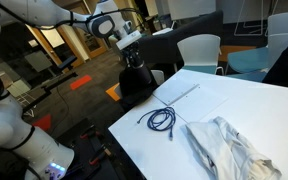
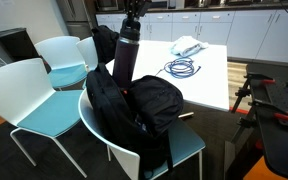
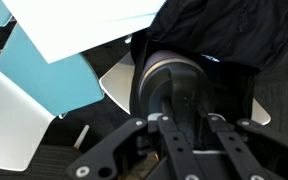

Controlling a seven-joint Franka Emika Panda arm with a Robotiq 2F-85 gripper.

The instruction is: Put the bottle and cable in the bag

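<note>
Gripper (image 2: pixel 134 18) was clenched on the cap end of the bottle (image 2: pixel 125 55), the dark cylinder hanging straight down beneath it, upright. Directly under the tool sat the bag (image 2: pixel 144 105), slumped on the seat of a chair (image 2: pixel 192 140) pulled up to the table (image 2: pixel 206 88). In an exterior view the bottle's base overlapped the bag's top edge; whether it had entered the opening or hung just above it could not be told. The wrist view looked down the bottle (image 3: pixel 179 88) end-on between the fingers, with black bag fabric (image 3: pixel 224 30) beyond and to one side of it, so the alignment over the bag looked close but perhaps not centred. Judgement: first half of the task was under way, not finished, since the bottle was carried to the bag but not released. The cable (image 2: pixel 181 68) lay in loose loops on the tabletop, well apart from the tool and off to the side of it, near a pale crumpled cloth (image 2: pixel 187 45); the same loops showed in an exterior view (image 1: pixel 162 120), untouched. Left to do: lower and let go of the bottle, then fetch the cable and drop it in as well.
</note>
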